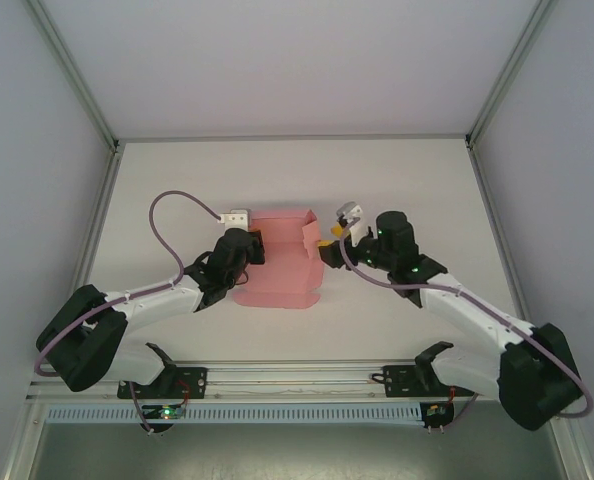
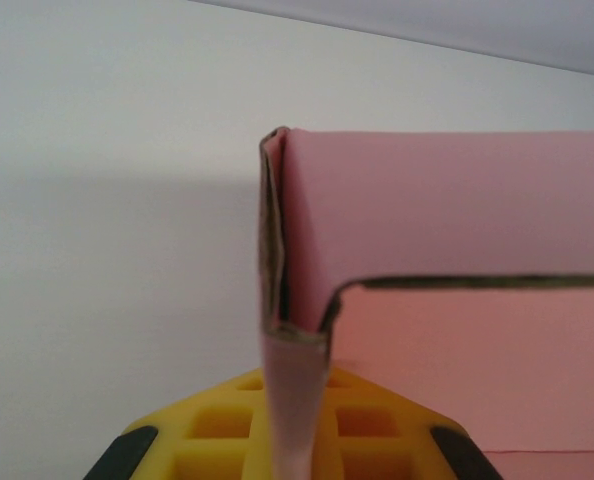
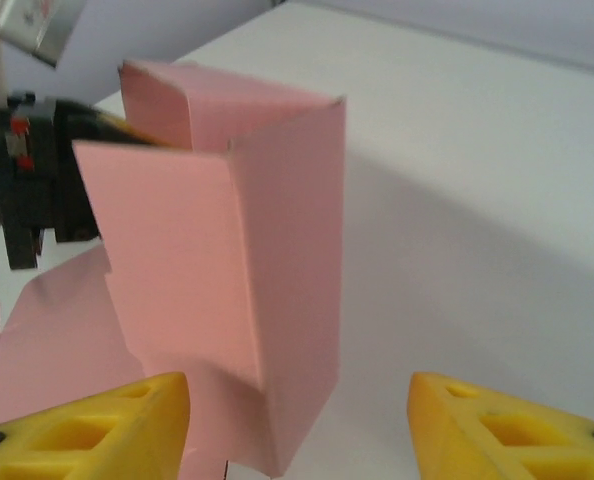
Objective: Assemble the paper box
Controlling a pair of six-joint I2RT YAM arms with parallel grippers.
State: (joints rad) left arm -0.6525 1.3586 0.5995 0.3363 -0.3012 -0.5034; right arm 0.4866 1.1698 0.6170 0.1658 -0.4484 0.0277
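Could buckle or unfold the half-raised box [image 1: 282, 265] mid-table, pinched at its left wall by the clenched left gripper [image 2: 295, 430], by closing the released, wide-spread right gripper [image 3: 297, 395] askew on the upright corner.

Place: a robotics lab cell; a closed test rig
Walls: plain pale panels [image 1: 37, 150] on three sides
Frame: aluminium profile posts [image 1: 72, 75] at the corners
Surface: a bare white surface [image 1: 297, 170]
Mounting: a slotted metal rail [image 1: 297, 372] along the near edge; two arm bases [image 1: 167, 380] bolted to it
Hardware: white-and-black arms [image 1: 147, 300]; loose purple cables [image 1: 187, 195]; green status lights [image 1: 414, 268]; yellow lattice fingers on the left claw [image 2: 295, 445] and right claw [image 3: 297, 425]
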